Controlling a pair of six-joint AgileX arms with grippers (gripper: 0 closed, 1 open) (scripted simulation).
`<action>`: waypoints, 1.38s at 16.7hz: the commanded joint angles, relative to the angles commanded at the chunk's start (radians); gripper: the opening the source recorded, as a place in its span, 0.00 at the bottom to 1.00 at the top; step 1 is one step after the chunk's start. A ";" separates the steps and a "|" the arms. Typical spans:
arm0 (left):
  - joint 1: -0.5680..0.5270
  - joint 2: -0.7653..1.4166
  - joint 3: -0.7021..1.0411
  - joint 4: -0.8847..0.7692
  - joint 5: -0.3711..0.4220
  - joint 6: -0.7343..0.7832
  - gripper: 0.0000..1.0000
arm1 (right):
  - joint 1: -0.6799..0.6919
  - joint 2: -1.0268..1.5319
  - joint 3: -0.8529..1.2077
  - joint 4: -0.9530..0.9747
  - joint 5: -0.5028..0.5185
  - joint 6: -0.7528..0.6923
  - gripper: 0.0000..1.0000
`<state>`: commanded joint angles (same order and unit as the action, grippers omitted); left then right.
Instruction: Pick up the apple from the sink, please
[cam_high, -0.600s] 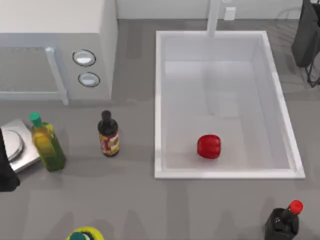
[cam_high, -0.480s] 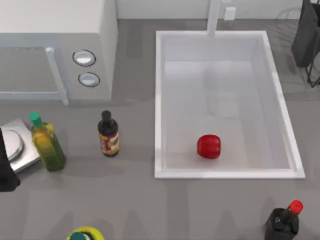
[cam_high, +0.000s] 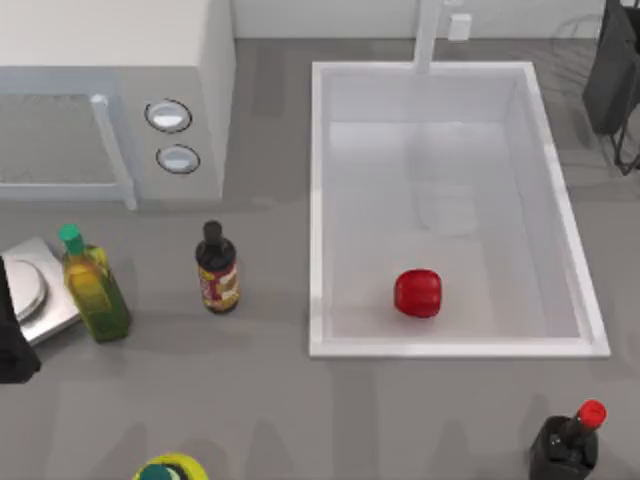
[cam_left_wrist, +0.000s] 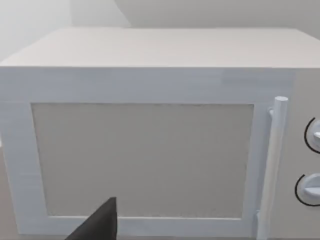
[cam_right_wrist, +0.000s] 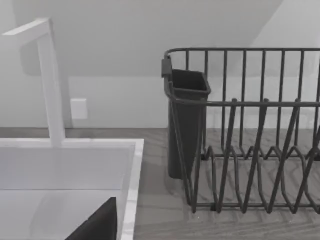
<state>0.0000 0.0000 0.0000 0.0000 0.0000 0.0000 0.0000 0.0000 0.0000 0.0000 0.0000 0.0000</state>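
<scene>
Red apple (cam_high: 417, 293) lies untouched at the sink's (cam_high: 448, 348) six o'clock end. Reach not begun; either claw's finger state cannot be told. Next: descend over it.

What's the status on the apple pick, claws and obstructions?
Apple loose on the sink floor, near the front wall, ungrasped. Left arm parked at table's left edge by the scale. Nothing over the apple.

No visible change: apple (cam_high: 417, 293) same spot in sink (cam_high: 447, 348), arms unmoved.
</scene>
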 joint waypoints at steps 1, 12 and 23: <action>0.000 0.000 0.000 0.000 0.000 0.000 1.00 | 0.000 0.000 0.000 0.000 0.000 0.000 1.00; 0.000 0.000 0.000 0.000 0.000 0.000 1.00 | 0.000 0.000 0.000 0.000 0.000 0.000 1.00; 0.000 0.000 0.000 0.000 0.000 0.000 1.00 | 0.117 0.460 0.412 -0.262 0.001 0.122 1.00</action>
<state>0.0000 0.0000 0.0000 0.0000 0.0000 0.0000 0.1169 0.4596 0.4116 -0.2618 0.0009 0.1215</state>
